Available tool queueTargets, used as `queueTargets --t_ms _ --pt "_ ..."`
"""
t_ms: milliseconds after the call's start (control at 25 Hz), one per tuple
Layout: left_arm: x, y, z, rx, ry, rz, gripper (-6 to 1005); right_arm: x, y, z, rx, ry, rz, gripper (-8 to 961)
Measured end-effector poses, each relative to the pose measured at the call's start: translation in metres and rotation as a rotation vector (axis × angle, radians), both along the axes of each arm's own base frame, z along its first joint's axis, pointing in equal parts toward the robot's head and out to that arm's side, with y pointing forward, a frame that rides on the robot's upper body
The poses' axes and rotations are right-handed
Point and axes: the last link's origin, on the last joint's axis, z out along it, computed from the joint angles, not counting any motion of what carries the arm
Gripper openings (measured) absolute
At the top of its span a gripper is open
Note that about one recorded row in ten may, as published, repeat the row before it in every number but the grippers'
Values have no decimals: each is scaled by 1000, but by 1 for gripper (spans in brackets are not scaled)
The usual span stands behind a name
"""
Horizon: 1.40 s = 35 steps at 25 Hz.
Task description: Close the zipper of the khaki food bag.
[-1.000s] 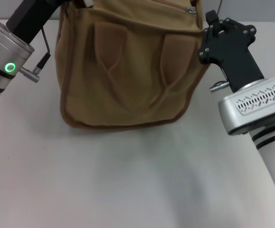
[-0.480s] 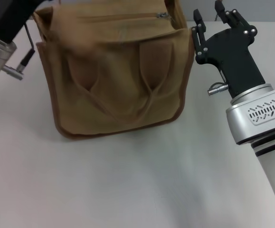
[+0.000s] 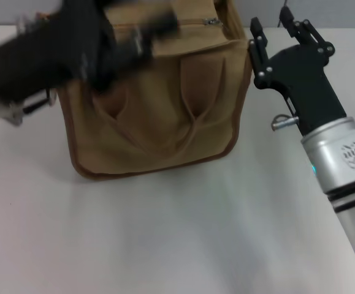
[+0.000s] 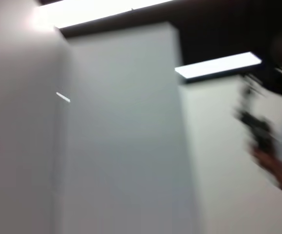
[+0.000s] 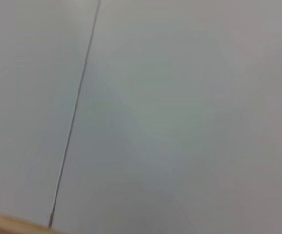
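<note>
a: we are looking at the khaki food bag [image 3: 159, 110] standing upright on the white table [image 3: 165, 239], its face with the two looped handles [image 3: 165, 104] turned toward us. where are our grippers sitting?

b: the right gripper [image 3: 274, 32] is hanging just beside the bag's right edge, near the top corner, apart from the fabric. its fingers are spread, gripping nothing. the left gripper [image 3: 137, 37] is crossing in front of the bag's upper left, a dark smear over the top panel; we cannot tell whether it is released or clenched, or whether it is touching the bag.

a: and the zipper [image 3: 189, 23]?

b: it is running across the top panel, with the small silver pull [image 3: 211, 21] lying near the right end, between the two grippers and closer to the right one.

a: are the wrist views adding anything?

b: little. the left wrist view is showing walls and ceiling lights [image 4: 218, 65], with a dark blurred shape at one edge that we cannot make out. the right wrist view is showing pale wall and only a sliver of tan fabric [image 5: 9, 226] at one corner. only the head view is showing the whole bag and both arms.

a: what is differing from half a second ago?

b: the left arm has swung in from the far left corner and is now covering the bag's upper left. the bag and the right gripper are sitting almost where they were.
</note>
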Motion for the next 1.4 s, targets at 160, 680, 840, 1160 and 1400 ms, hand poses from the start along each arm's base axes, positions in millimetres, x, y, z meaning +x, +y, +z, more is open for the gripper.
queueTargets --t_ms 160,680,840,1160,1400 --pt "-9 -23 -6 -22 119 -62 500 1 -9 8 -24 76 31 434" --pt "-50 -53 -10 -61 156 74 510 3 -11 56 -450 286 331 433" --pt "-60 -66 -12 -54 177 67 513 12 -9 68 -560 311 387 436" --pt "-78 -79 -26 -93 225 128 576 39 -20 72 -739 272 465 465" --pt "-92 -85 -33 -117 251 193 778 62 -35 77 -774 199 531 666"
